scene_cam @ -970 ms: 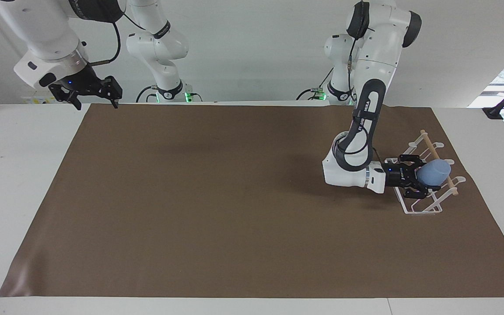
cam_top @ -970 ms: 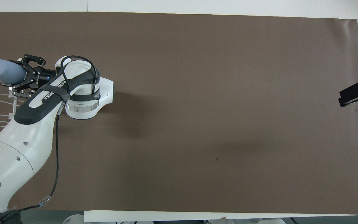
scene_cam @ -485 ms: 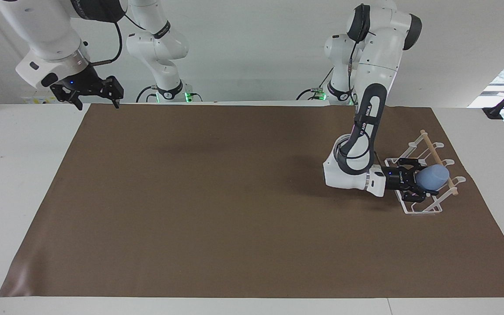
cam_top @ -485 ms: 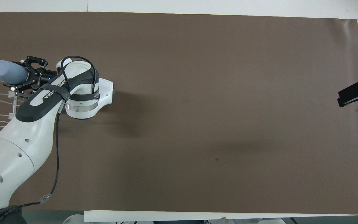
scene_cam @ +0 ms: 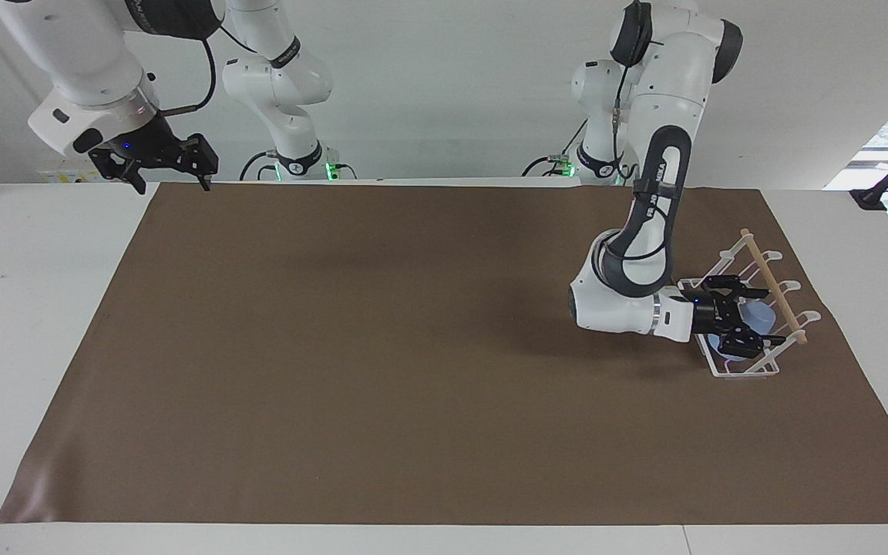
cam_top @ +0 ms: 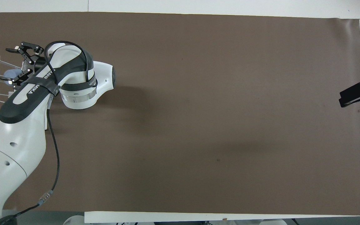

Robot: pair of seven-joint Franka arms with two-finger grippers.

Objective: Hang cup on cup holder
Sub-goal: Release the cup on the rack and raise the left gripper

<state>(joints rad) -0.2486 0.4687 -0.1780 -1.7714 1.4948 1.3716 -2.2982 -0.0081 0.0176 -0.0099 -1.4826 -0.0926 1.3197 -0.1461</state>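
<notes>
Table: brown mat (scene_cam: 382, 347) covering it
Cup (scene_cam: 760, 314): sitting on rack (scene_cam: 748, 368), left arm's end
Left gripper (scene_cam: 752, 314): fingers standing wide above cup, not gripping
Right gripper (scene_cam: 170, 179): waiting over mat's edge, fingers spread

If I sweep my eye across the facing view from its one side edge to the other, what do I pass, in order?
right gripper, open, waiting above the table's edge → bare brown mat → left gripper, open at the rack → cup resting in the cup holder, under its wooden dowel.
</notes>
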